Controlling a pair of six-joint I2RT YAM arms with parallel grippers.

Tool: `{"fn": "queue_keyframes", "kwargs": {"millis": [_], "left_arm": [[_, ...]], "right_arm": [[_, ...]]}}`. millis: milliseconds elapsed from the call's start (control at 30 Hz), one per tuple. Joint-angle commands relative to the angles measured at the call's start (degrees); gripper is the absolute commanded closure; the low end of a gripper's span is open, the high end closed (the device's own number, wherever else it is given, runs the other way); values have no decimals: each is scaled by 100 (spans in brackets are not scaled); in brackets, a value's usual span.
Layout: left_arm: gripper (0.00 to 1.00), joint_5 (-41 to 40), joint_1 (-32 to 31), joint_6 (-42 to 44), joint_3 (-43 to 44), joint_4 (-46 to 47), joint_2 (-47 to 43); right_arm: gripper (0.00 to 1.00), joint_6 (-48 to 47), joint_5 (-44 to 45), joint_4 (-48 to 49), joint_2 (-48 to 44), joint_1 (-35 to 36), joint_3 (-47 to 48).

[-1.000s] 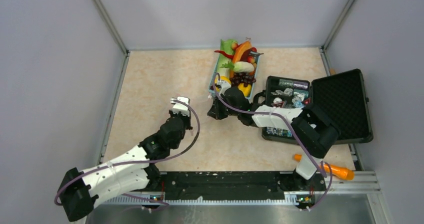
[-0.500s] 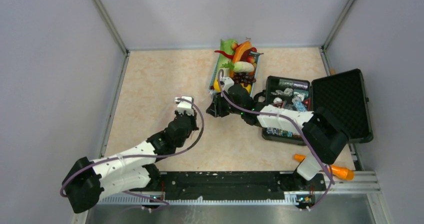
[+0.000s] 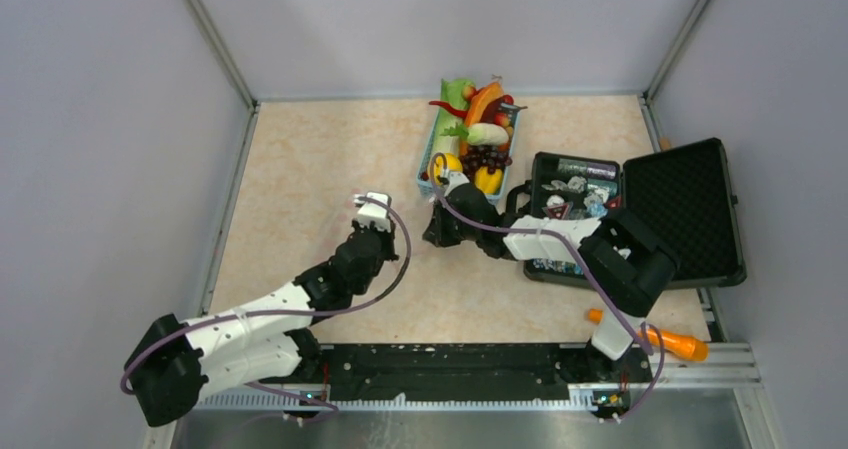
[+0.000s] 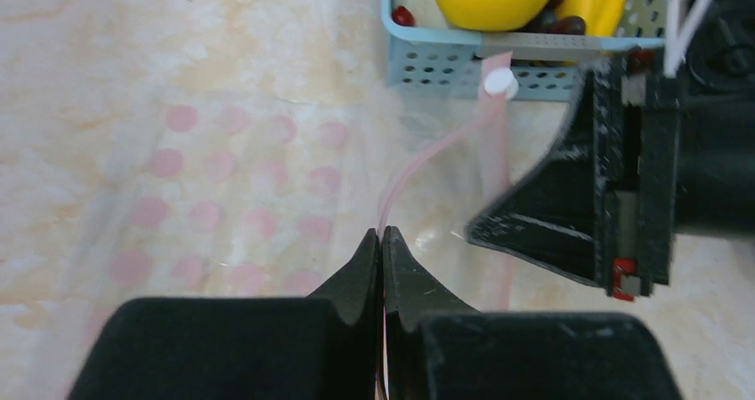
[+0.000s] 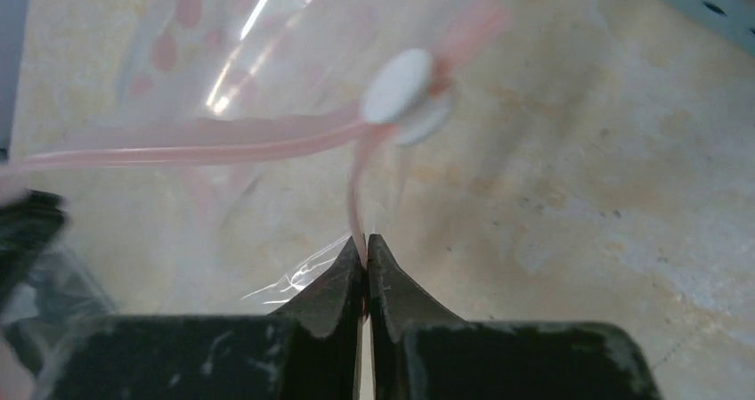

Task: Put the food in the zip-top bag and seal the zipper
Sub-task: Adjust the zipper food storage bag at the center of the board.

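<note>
The clear zip-top bag (image 4: 223, 213) with pink dots is held up by my two grippers. My left gripper (image 4: 382, 233) is shut on its pink zipper (image 4: 418, 155) strip. My right gripper (image 5: 366, 240) is shut on the other side of the mouth edge, just below the white slider (image 5: 401, 93). In the top view the left gripper (image 3: 378, 219) and right gripper (image 3: 432, 234) face each other close together. The food sits in the blue basket (image 3: 428, 154): a yellow fruit (image 3: 447, 161), dark grapes (image 3: 487, 156), a long orange piece (image 3: 483, 102) and a red chili (image 3: 447, 107).
An open black case (image 3: 680, 209) with shiny packets (image 3: 575, 184) lies to the right of the basket. An orange carrot-shaped toy (image 3: 670, 342) rests at the front right by the rail. Grey walls enclose the table on three sides.
The left gripper has moved a little right towards the right gripper. The right gripper has drawn slightly back from the basket towards the near side. Both stay shut on the bag's edge.
</note>
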Motion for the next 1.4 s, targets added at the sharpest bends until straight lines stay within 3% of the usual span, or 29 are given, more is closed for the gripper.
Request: {"fn": "queue_keyframes", "kwargs": {"millis": [0, 267, 500, 867, 1167, 1233, 1367], "left_arm": [[100, -808, 16, 597, 283, 144, -356], [100, -1528, 16, 948, 411, -412, -1004], [100, -1062, 12, 851, 358, -509, -881], [100, -479, 8, 351, 344, -165, -282], [100, -298, 0, 331, 389, -6, -30], [100, -271, -1, 311, 388, 6, 34], [100, -295, -1, 252, 317, 40, 28]], "right_arm": [[100, 43, 765, 90, -242, 72, -365], [100, -35, 1248, -185, -248, 73, -212], [99, -201, 680, -43, -338, 78, -86], [68, -330, 211, 72, -909, 97, -151], [54, -206, 54, 237, -1458, 100, -317], [47, -192, 142, 274, -1714, 96, -410], [43, -248, 500, 145, -2145, 90, -530]]}}
